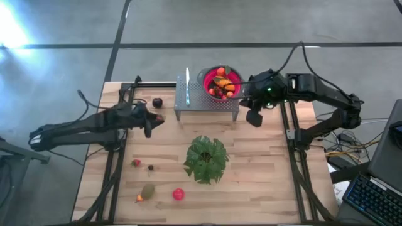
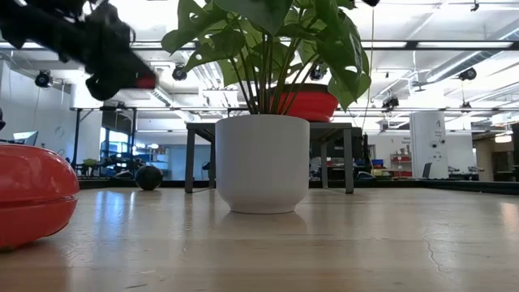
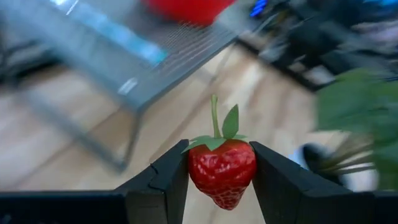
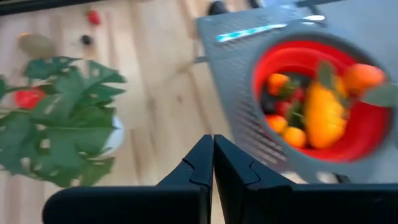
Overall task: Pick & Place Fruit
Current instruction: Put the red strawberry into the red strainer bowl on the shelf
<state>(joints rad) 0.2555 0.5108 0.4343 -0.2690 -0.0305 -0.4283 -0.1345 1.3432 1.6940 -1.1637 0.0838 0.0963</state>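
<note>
My left gripper [image 3: 219, 149] is shut on a red strawberry [image 3: 222, 171] with a green leafy cap, above the table's left part [image 1: 154, 120] and left of the grey mesh stand [image 1: 207, 99]. A red bowl [image 1: 221, 81] holding several fruits stands on that stand. My right gripper [image 4: 213, 163] hangs shut with nothing in it, just right of the stand [image 1: 254, 117]. A dark purple fruit [image 1: 157, 102] lies on the table beyond the left gripper. Left of the plant lie a small strawberry [image 1: 135, 163] and a dark berry [image 1: 151, 167], and near the front edge an olive-green fruit [image 1: 147, 190] and a red fruit [image 1: 179, 194]. My left gripper pinches the strawberry by its two opposite sides [image 3: 194, 171] between its two fingers [image 3: 166, 183], at their free ends. The fingers [image 2: 122, 77] slant slightly downward toward the stand. The strawberry [image 2: 146, 81] is lifted clear of the table, its green cap and stem uppermost.
A green leafy plant in a white pot [image 1: 206, 158] stands at the table's middle, in front of the stand. The stand's legs rest on the table's far part. Bare wood lies to the plant's right.
</note>
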